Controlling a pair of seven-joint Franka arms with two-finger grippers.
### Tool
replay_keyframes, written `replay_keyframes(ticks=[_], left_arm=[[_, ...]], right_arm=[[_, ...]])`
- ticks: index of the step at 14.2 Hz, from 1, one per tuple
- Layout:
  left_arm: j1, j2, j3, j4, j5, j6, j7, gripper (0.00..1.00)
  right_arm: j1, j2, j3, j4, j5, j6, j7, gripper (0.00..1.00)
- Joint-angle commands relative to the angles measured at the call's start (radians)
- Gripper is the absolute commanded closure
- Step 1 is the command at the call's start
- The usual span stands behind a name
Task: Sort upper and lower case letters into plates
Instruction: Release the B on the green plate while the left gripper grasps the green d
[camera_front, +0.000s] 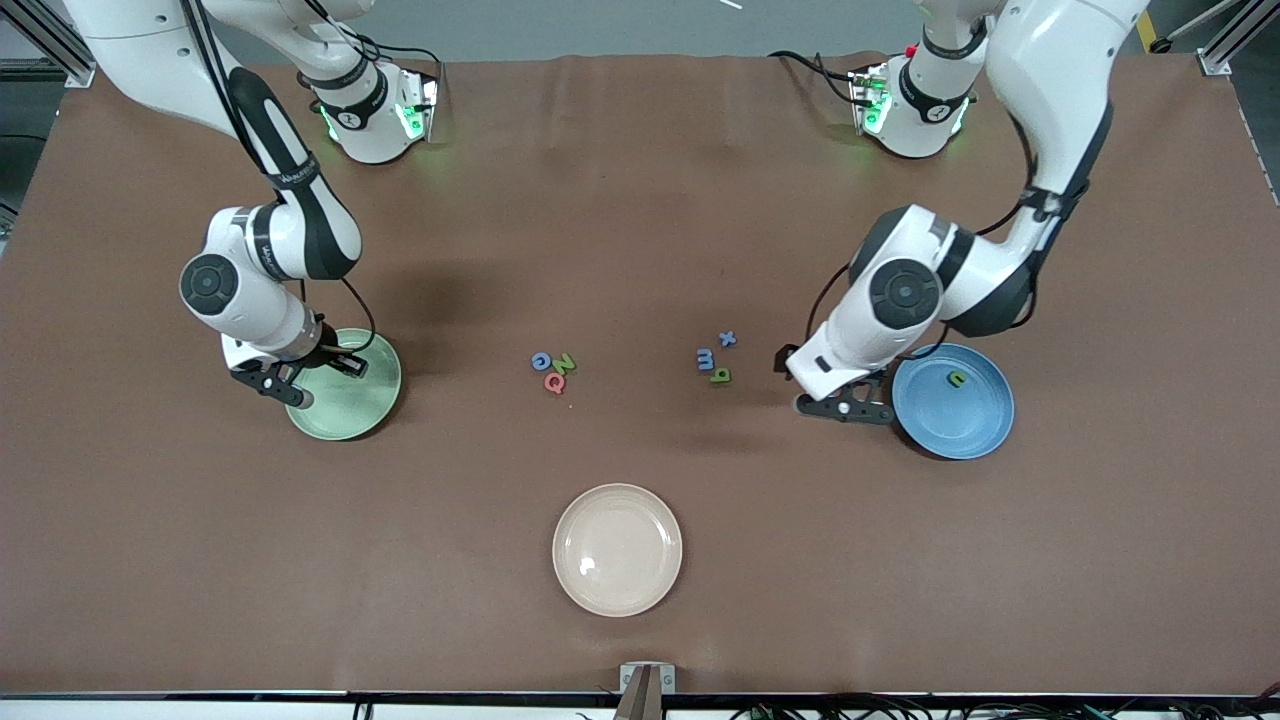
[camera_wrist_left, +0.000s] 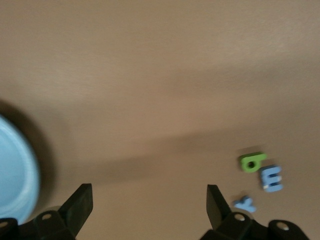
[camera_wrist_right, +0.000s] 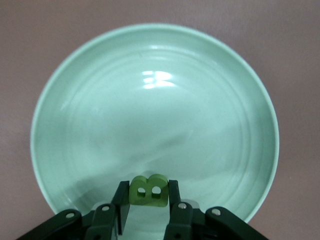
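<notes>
Green B (camera_wrist_right: 148, 190) is gripped in the right claw (camera_wrist_right: 147, 200), directly over the mint plate (camera_wrist_right: 90, 125), so only a release is judged needed. The left claw (camera_wrist_left: 147, 200) is spread empty over the counter (camera_wrist_left: 160, 75) beside the blue plate (camera_wrist_left: 15, 175), with 3 small letters (camera_wrist_left: 260, 172) lying toward the counter's middle.

Three plates sit on the tabletop: one mint green plate (camera_front: 350, 400), one blue plate (camera_front: 975, 425) and one cream plate (camera_front: 617, 549). Eight letters show: three capitals (camera_front: 553, 371) clustered, three small letters (camera_front: 716, 360) grouped, one green letter (camera_front: 957, 378) in the blue plate, one green B (camera_wrist_right: 148, 191).
</notes>
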Motion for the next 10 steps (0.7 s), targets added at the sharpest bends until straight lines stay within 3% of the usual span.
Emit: replay_keyframes(ticks=[1, 2, 3, 4, 5, 6, 10], left_arm=[[-0.033, 0.085, -0.001, 0.113, -0.008, -0.020, -0.068, 0.00], [-0.053, 0.120, -0.001, 0.152, -0.005, -0.020, -0.106, 0.00], [-0.070, 0.147, 0.000, 0.182, -0.002, -0.020, -0.140, 0.00], [-0.084, 0.174, 0.000, 0.208, -0.001, -0.019, -0.164, 0.00], [-0.096, 0.196, 0.000, 0.222, 0.001, -0.016, -0.187, 0.00], [-0.113, 0.210, 0.002, 0.227, 0.001, -0.014, -0.216, 0.01], [-0.167, 0.257, 0.025, 0.227, 0.013, 0.042, -0.298, 0.09]], right_arm=[[-0.002, -0.022, 0.007, -0.050, 0.000, 0.017, -0.011, 0.97], [-0.002, -0.022, 0.007, -0.052, 0.000, 0.011, -0.011, 0.92], [-0.001, -0.021, 0.007, -0.052, 0.002, 0.009, -0.011, 0.74], [-0.001, -0.016, 0.009, -0.050, 0.000, 0.009, -0.011, 0.49], [-0.001, -0.016, 0.009, -0.048, 0.000, 0.009, -0.011, 0.11], [-0.001, -0.016, 0.009, -0.047, 0.002, 0.009, -0.011, 0.00], [-0.001, -0.018, 0.009, -0.035, 0.000, 0.009, -0.011, 0.00]])
